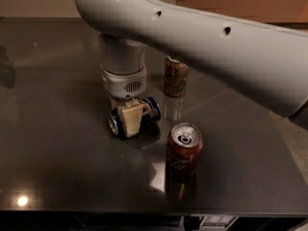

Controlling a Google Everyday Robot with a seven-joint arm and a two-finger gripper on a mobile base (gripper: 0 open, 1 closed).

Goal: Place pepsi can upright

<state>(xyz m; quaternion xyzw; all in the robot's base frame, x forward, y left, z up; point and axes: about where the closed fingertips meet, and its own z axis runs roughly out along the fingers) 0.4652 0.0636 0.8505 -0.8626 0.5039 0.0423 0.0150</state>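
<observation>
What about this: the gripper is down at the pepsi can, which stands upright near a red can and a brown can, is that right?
Not quite. The camera view shows the pepsi can lying on its side, not upright. The gripper is down at it, near the red can and brown can.
</observation>
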